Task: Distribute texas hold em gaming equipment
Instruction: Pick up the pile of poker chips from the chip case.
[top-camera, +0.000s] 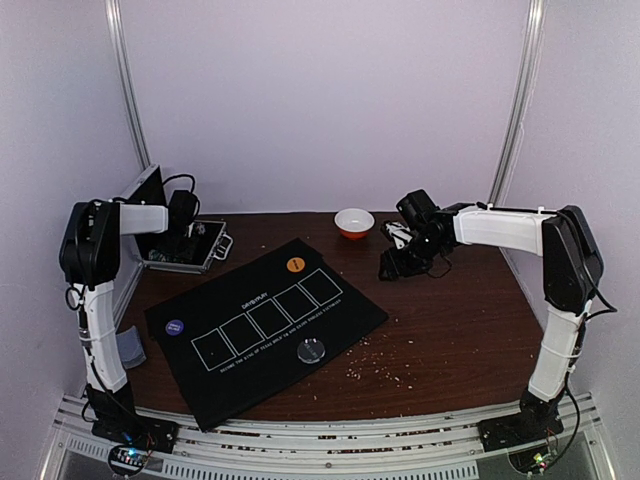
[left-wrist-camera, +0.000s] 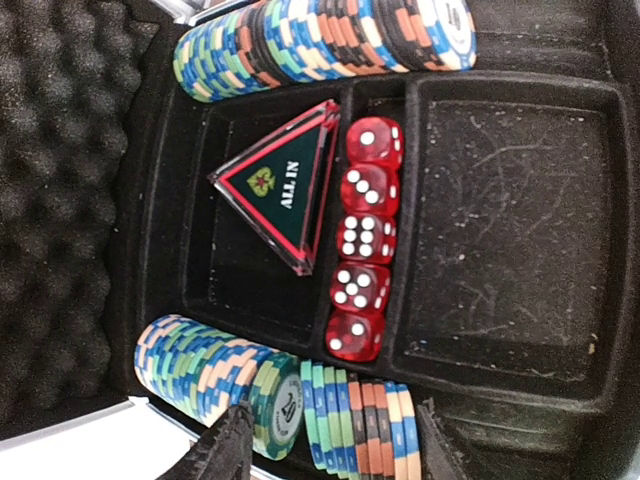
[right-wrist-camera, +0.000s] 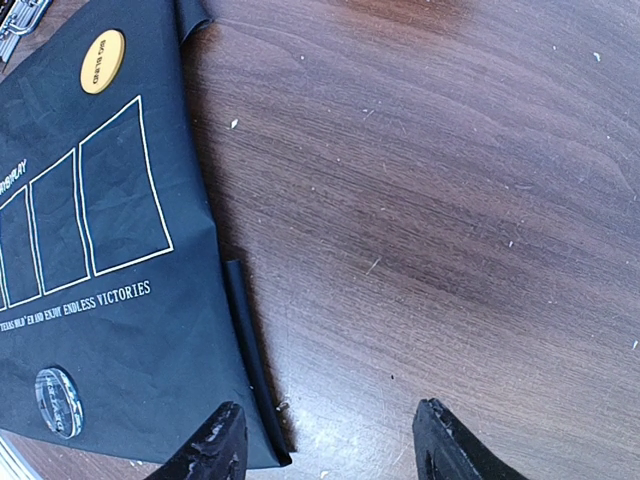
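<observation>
The black five-box mat (top-camera: 262, 325) lies mid-table with an orange disc (top-camera: 295, 265), a purple disc (top-camera: 174, 326) and a clear disc (top-camera: 312, 350) on it. Grey-blue cards (top-camera: 130, 347) lie left of the mat. My left gripper (top-camera: 180, 232) is open inside the chip case (top-camera: 205, 255). In the left wrist view its fingers (left-wrist-camera: 225, 450) straddle a short row of striped poker chips (left-wrist-camera: 358, 420). More chips (left-wrist-camera: 320, 40), red dice (left-wrist-camera: 362, 235) and an "ALL IN" triangle (left-wrist-camera: 280, 185) fill the tray. My right gripper (top-camera: 392, 268) is open and empty above bare wood beside the mat's edge (right-wrist-camera: 100, 300).
A white bowl with an orange base (top-camera: 354, 222) stands at the back middle. The open case lid (top-camera: 145, 190) leans at the far left. Crumbs (top-camera: 385, 375) are scattered on the wood near the front right. The case has an empty compartment (left-wrist-camera: 500, 230).
</observation>
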